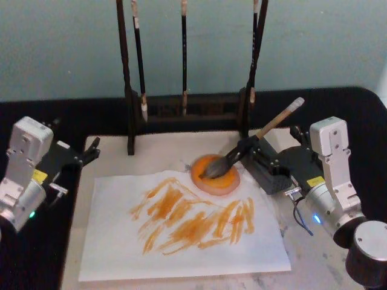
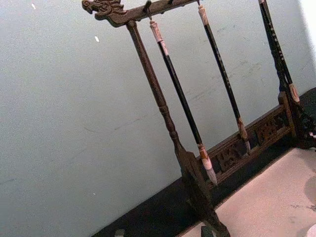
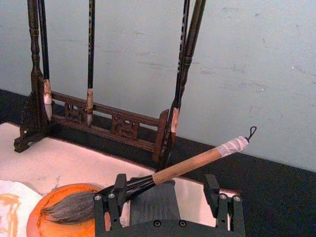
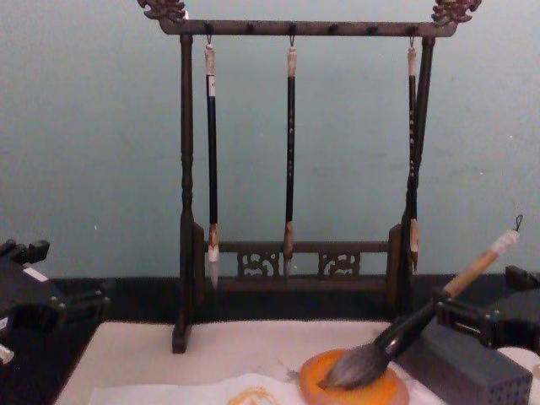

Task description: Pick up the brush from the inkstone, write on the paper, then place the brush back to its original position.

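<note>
The right gripper (image 1: 257, 149) is seen spread wide, its fingers either side of the brush (image 1: 251, 145) ferrule without closing on it. The bristles rest in the orange inkstone (image 1: 216, 175). The left gripper (image 1: 91, 152) is parked open at the desk's left edge.

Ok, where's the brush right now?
Head view, right of centre: the brush has its bristles on the inkstone, its handle leaning on the grey block between the right hand's fingers.
</note>
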Controlling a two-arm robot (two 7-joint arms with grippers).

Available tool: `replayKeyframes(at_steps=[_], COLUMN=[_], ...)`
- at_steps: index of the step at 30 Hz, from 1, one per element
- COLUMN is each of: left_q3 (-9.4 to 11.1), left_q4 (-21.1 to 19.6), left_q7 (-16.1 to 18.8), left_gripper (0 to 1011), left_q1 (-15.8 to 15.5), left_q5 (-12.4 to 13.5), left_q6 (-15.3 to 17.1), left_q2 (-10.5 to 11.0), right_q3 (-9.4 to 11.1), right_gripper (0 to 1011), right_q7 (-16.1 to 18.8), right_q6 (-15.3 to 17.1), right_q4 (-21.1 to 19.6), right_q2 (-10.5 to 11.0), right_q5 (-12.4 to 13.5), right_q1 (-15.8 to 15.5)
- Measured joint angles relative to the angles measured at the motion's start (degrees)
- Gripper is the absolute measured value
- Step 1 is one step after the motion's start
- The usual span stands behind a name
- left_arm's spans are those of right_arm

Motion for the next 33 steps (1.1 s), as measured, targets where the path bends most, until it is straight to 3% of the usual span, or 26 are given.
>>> replayKeyframes(at_steps=[33], left_q3=[0.0], left_q4=[0.0], left_q7=[0.0], left_gripper=[1001], left_q1=[0.0], left_q5=[0.0], left_q6=[0.0], left_q2=[0.0], right_q3=[0.0], right_gripper=[1000], right_q7=[0.1], right_q6=[0.0], right_q4=[-0.1], right_q2=[0.1], right_q5=[0.3], right_q1=[0.0])
